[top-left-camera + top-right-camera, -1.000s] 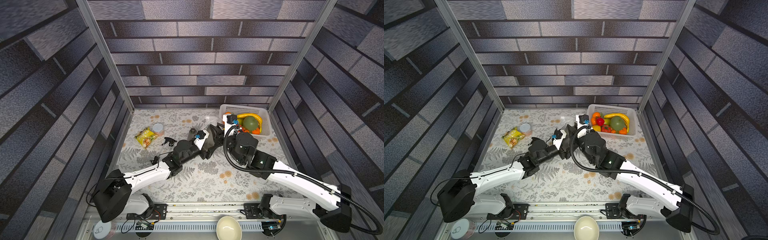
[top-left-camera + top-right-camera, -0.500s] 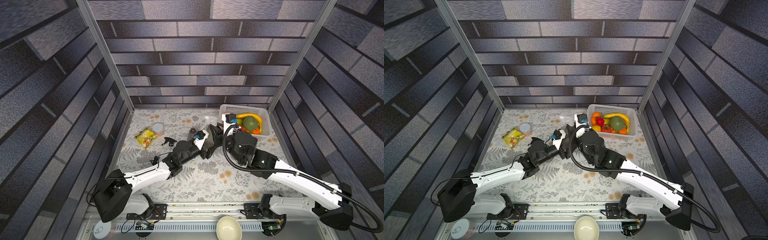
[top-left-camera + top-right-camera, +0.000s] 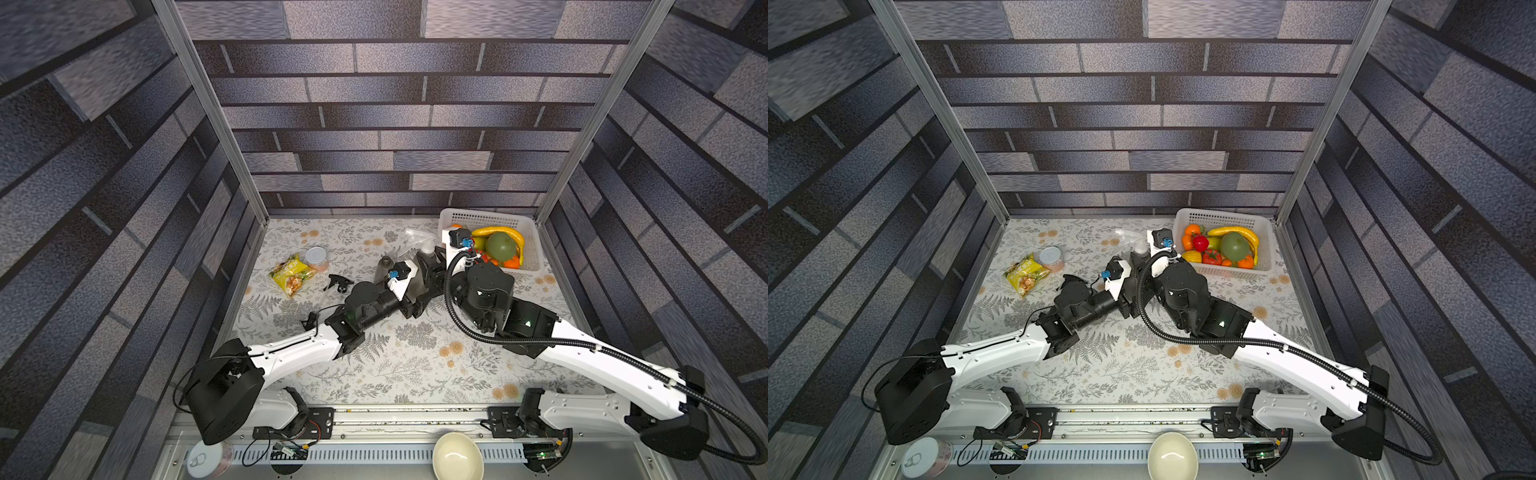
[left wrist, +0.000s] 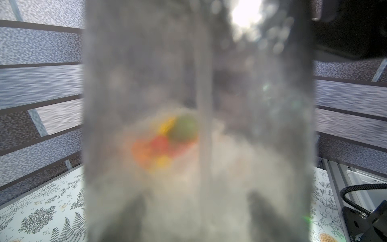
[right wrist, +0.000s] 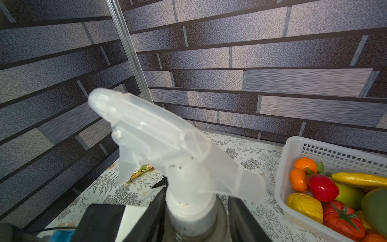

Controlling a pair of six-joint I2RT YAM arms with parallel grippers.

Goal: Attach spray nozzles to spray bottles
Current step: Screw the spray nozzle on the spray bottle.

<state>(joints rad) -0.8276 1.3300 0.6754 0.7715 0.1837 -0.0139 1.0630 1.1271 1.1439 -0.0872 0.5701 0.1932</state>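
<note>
Your desk (image 3: 415,365), under its leafy cloth, carries everything, and nothing lying on it has moved since a second ago. Both arms reach in from the near edge and meet past the middle, toward the far right corner. Their pose is almost the same as before, with only a slight shift in the right one. The white basket (image 3: 490,217) of fruit sits in the far right corner. Just beside it, toward the middle, the left gripper (image 3: 413,301) is clamped on the body of a smoky grey spray bottle (image 4: 199,125), which fills the left wrist view as a blur. A second bottle (image 3: 383,268), with no head on its neck, stands just to the left of that grip. The white spray nozzle (image 5: 167,142) sits on the held bottle's neck, its spout turned toward the far left. The right gripper (image 5: 196,199) straddles the nozzle's collar with its jaws parted: one finger lies close against the collar, while the other stands clear, with the bottle's shoulder showing in the gap. Toward the far left, a yellow snack bag (image 3: 291,276) lies just beside a silver-lidded can (image 3: 316,257). A black spray nozzle (image 3: 338,282) lies on the cloth between that bag and the left arm.
</note>
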